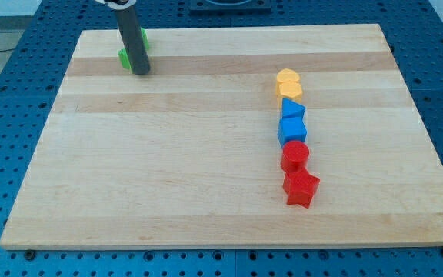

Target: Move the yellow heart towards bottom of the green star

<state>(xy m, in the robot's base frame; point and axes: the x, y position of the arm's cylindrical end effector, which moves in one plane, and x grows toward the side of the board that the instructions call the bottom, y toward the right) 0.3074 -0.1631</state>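
Note:
The yellow heart (288, 81) lies on the wooden board at the view's right of centre, at the top of a column of blocks. The green star (125, 56) sits near the board's top left and is mostly hidden behind my dark rod; only green edges show on both sides of it. My tip (141, 71) rests on the board right at the green star's lower right edge, far to the view's left of the yellow heart.
Below the yellow heart runs a column: a yellow hexagon, a blue triangle-like block (292, 108), a blue cube (291, 129), a red cylinder (294, 156) and a red star (301, 188). The board (206, 192) lies on a blue perforated table.

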